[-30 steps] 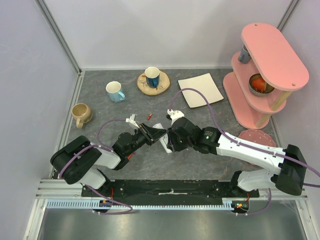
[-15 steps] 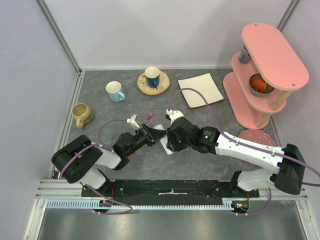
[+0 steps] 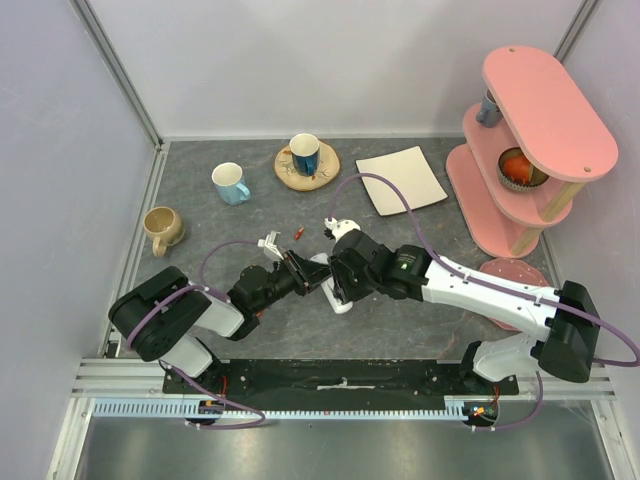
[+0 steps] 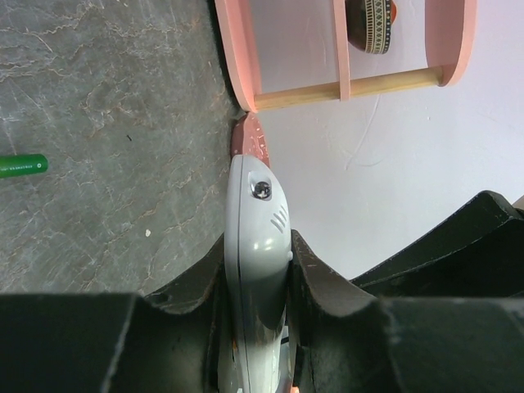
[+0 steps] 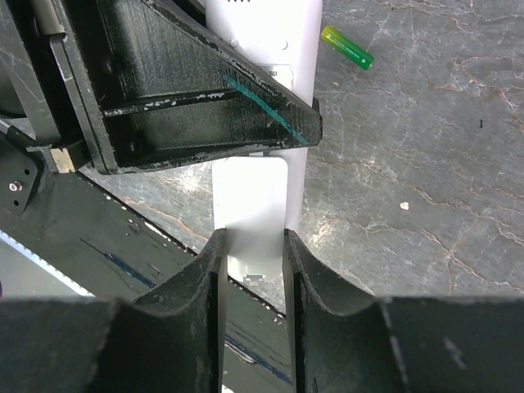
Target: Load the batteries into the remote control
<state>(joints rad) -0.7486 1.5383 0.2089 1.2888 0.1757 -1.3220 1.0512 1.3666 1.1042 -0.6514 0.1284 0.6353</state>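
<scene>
The remote control (image 3: 320,265), a slim white bar, is held off the table between both grippers. My left gripper (image 3: 305,272) is shut on its sides; in the left wrist view the remote (image 4: 258,237) stands edge-on between the fingers. My right gripper (image 3: 335,285) is shut on a thinner white panel (image 5: 254,205) that sticks out of the remote's (image 5: 262,33) end. A green battery (image 4: 20,166) lies on the table and also shows in the right wrist view (image 5: 346,47). A red-orange battery (image 3: 298,233) lies just behind the grippers. Other batteries are hidden.
A light blue mug (image 3: 231,183), a tan mug (image 3: 162,228) and a blue mug on a wooden coaster (image 3: 305,153) stand at the back left. A square white plate (image 3: 401,180) lies at the back. A pink shelf (image 3: 525,140) and pink disc (image 3: 510,272) stand right.
Both grippers have kept their hold on the remote. The right arm has shifted a little to the left, and the remote's near end has moved slightly toward the table's front.
</scene>
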